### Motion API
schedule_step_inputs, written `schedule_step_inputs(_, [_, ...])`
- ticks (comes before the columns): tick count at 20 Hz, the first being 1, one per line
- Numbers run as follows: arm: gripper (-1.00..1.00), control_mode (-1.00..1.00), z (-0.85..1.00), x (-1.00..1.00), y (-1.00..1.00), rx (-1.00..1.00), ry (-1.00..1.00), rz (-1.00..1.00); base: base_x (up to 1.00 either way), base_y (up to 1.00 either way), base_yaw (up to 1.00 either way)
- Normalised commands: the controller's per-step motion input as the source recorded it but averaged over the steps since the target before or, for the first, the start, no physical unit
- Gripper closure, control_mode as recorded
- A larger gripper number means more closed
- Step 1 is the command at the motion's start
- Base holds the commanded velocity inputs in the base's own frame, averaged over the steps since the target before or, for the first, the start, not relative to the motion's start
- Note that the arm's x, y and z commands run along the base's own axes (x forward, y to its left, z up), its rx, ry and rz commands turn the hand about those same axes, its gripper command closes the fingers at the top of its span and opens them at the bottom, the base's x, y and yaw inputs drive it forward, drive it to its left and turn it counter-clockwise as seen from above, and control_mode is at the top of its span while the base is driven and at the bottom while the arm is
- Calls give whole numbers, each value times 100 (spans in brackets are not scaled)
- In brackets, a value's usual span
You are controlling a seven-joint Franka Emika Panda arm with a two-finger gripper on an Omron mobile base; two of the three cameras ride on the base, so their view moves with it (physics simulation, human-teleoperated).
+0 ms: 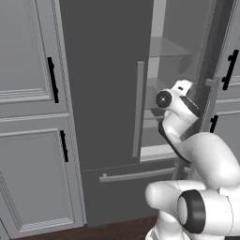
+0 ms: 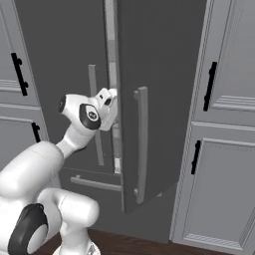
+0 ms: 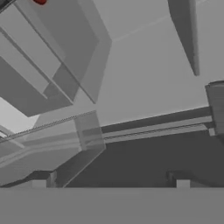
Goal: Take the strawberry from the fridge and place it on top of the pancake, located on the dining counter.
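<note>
The fridge point(image 1: 103, 93) is dark grey; its left door is closed and its right door point(image 2: 154, 99) is swung open. My gripper point(image 3: 111, 183) is open and reaches into the gap, in front of the pale glass shelves point(image 1: 171, 49). Nothing is between its fingertips point(image 3: 39, 183). In the hand view the strawberry point(image 3: 40, 1) shows as a small red spot at the top left edge, far from the fingers. My white hand point(image 2: 107, 102) sits beside the open door's inner edge. The pancake and the dining counter are out of view.
Light grey panelled cabinets point(image 1: 28, 117) with black handles flank the fridge on both sides point(image 2: 224, 149). The fridge's bottom drawer point(image 1: 131, 187) with its horizontal bar is closed below the arm. The open door's long grey handle point(image 2: 142, 144) stands close to the right of my arm.
</note>
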Motion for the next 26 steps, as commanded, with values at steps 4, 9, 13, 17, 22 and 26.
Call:
schedule_step_inputs(4, [-100,-100,3,-38,-100,1,2,-22,0,0,0])
schedule_step_inputs(9, [-100,-100,1,-27,-95,2,7,-32,0,0,0])
schedule_step_inputs(13, [-100,-100,0,-32,-100,4,4,-32,0,0,0])
schedule_step_inputs(17, [-100,-100,0,-31,-100,6,4,-29,0,0,0])
schedule_step_inputs(22, [-100,-100,0,-20,-100,7,7,-27,0,0,0])
schedule_step_inputs(26, [-100,-100,0,-9,-100,3,8,-26,0,0,0])
